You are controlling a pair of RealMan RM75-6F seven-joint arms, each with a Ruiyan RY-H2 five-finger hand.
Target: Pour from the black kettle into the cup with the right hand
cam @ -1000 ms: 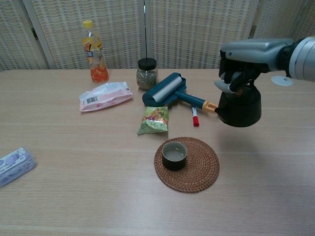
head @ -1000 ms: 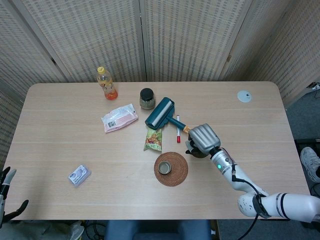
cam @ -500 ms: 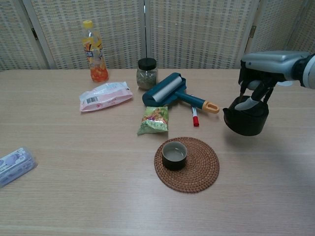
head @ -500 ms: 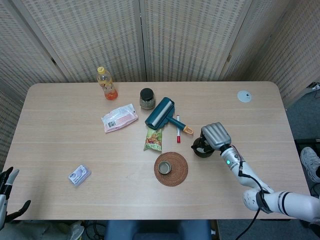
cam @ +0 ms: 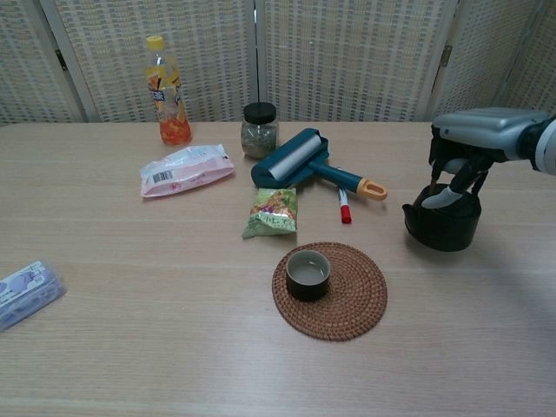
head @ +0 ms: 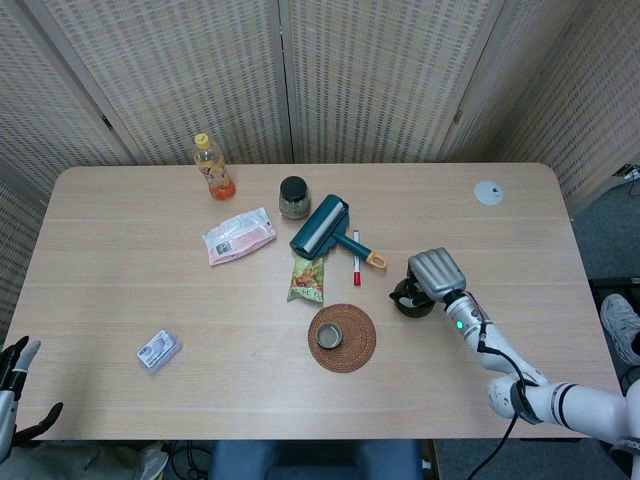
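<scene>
One squat black kettle point(cam: 443, 224) stands on the table right of the small dark cup point(cam: 307, 274) on its woven coaster point(cam: 349, 300), well apart; your right hand point(cam: 470, 143) grips its top handle. Release unevenly and you could tip it; your left hand point(head: 12, 385) hangs open off-table.

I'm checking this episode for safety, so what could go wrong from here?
The right hand sits on top of the black kettle, which looks set on the table; letting go carelessly could tip it. The red marker and lint roller lie near the kettle and could get bumped.
</scene>
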